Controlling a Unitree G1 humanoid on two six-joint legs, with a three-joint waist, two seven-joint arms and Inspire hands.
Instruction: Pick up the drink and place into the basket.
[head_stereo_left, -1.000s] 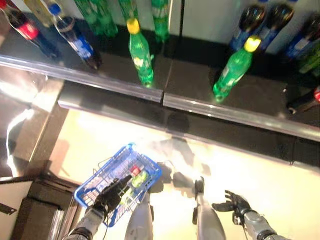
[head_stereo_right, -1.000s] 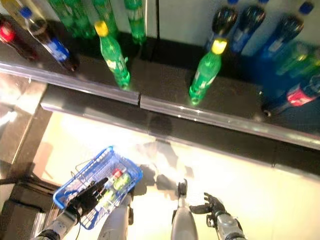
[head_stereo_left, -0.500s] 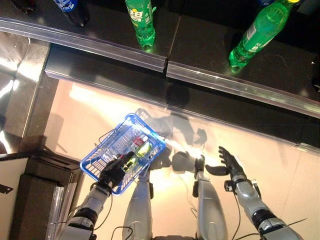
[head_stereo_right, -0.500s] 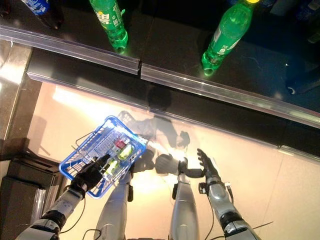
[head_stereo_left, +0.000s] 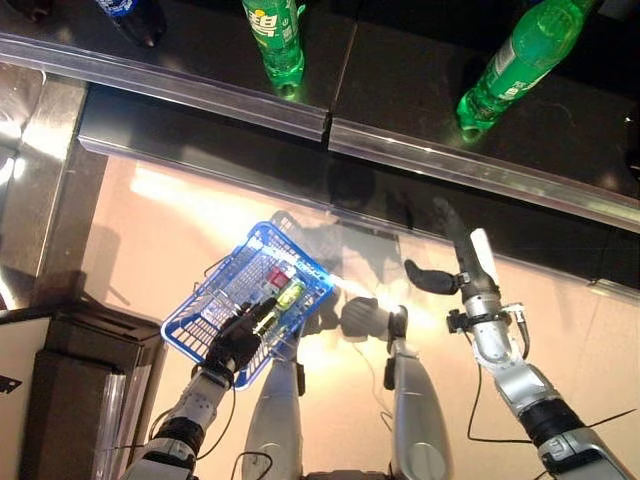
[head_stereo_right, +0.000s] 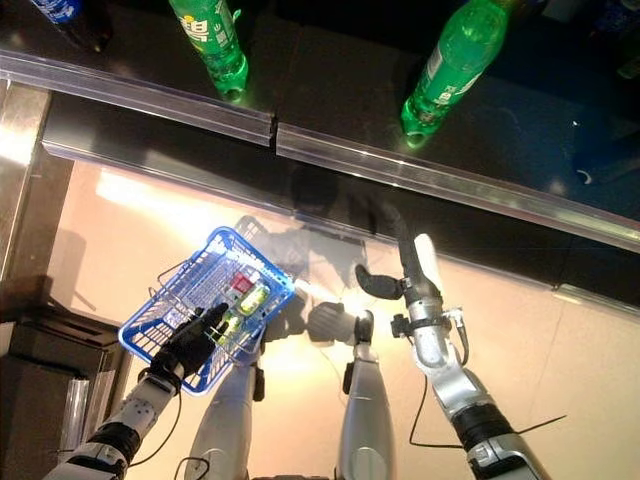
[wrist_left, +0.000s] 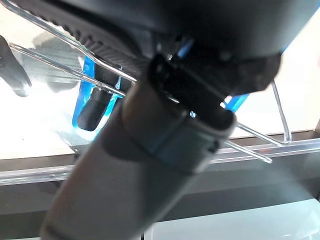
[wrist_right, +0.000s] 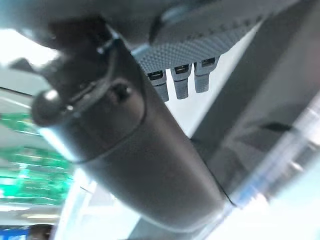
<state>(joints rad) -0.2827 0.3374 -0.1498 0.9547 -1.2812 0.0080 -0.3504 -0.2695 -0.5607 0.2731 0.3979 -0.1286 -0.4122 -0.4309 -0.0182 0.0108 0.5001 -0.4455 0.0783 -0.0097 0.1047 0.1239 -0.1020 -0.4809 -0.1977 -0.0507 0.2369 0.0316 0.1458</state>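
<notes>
The right hand (head_stereo_left: 468, 268) is shown raised toward the shelf edge (head_stereo_left: 330, 130), its fingers straight and its thumb spread, holding nothing; half a second earlier it hung lower, near the floor, and a second earlier lower still. The reach is judged to be aimed at the green bottle (head_stereo_left: 520, 62) standing on the right of the shelf, which is taken as the drink to be picked; it remains well apart from the hand. A second green bottle (head_stereo_left: 274, 42) stands further left. The blue wire basket (head_stereo_left: 215, 300) is carried by the left hand (head_stereo_left: 235, 343), whose fingers are curled round its handle, as before. Drinks already lie in the basket, though their number cannot be made out. The grasp is not yet begun, so the placing step is judged to lie ahead.
</notes>
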